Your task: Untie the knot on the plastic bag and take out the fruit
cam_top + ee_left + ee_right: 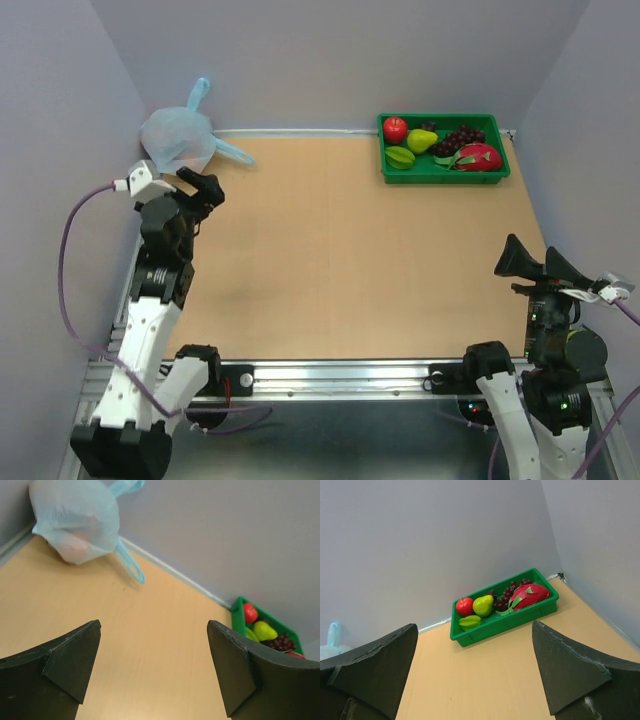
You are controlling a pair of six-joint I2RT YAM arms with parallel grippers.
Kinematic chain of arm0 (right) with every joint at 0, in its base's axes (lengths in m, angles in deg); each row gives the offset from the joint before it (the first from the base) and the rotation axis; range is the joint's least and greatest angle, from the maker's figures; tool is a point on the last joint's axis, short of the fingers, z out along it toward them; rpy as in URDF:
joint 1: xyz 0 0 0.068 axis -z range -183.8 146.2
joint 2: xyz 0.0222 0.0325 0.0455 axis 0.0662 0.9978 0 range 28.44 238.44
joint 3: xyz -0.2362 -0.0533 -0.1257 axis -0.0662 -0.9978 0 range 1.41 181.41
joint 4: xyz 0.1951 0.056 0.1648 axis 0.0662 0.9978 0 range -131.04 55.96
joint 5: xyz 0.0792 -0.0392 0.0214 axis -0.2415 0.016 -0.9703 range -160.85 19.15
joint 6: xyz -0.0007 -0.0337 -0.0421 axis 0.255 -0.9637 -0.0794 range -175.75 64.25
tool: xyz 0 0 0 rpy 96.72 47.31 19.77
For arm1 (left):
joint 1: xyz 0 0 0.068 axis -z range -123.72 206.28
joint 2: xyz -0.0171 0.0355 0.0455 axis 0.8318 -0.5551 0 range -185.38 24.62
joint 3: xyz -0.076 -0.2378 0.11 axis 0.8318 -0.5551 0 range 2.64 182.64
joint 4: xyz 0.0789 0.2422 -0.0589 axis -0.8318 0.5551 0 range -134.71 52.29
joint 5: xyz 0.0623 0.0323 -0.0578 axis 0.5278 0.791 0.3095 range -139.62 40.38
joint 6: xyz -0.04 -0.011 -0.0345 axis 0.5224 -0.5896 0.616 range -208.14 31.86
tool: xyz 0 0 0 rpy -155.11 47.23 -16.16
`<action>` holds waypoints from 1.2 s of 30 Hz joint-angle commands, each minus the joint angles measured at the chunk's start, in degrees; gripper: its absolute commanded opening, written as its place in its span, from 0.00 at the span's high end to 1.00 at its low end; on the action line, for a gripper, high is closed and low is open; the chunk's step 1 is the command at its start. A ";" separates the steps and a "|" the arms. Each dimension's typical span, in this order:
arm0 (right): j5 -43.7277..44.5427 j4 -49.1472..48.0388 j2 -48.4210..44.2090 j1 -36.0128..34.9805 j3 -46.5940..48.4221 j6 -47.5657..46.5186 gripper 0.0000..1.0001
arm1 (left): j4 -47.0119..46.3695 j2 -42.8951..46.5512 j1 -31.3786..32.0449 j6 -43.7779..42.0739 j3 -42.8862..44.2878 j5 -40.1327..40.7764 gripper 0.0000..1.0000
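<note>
Nothing of the task appears done yet. The plastic bag (178, 138) lies bunched shut in the wall corner, something pinkish dimly showing inside. The left gripper (198, 195) is held near it, spread wide and empty. The right gripper (537, 262) is equally wide, far across from the bag. The green tray (445, 176) is set well apart from the bag along the back wall. Bare table (340, 260) is left between them, with walls hemming the bag on two sides.

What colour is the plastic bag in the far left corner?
The plastic bag is translucent light blue, with pinkish patches showing through. It shows best in the left wrist view.
</note>
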 commanded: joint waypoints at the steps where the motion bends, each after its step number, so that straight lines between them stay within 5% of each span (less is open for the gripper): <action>1: 2.62 0.19 -1.50 -1.94 -0.43 0.80 0.00 | 2.27 -12.72 -0.40 3.92 6.47 0.75 0.01; 15: 6.14 1.95 -1.50 -6.69 -0.16 1.50 0.00 | -8.62 -51.12 -0.40 6.91 28.27 20.15 0.01; 31: 1.48 2.21 -1.42 -7.22 -0.43 -0.08 0.00 | -1.33 -89.73 -2.07 3.40 65.10 39.51 0.09; 32: 1.48 2.21 -1.42 -7.22 -0.51 -0.08 0.00 | -1.16 -90.52 -2.24 3.05 66.59 39.69 0.14; 34: 1.65 2.13 -1.42 -7.13 -0.60 0.01 0.00 | -0.98 -91.06 -2.51 3.05 66.78 39.51 0.48; 35: 1.65 2.13 -1.42 -7.22 -0.60 0.01 0.00 | -1.06 -90.88 -2.60 2.79 66.00 39.42 0.76; 36: 1.65 2.13 -1.42 -7.13 -0.69 0.09 0.00 | -1.76 -90.45 -2.51 2.35 65.38 39.08 0.88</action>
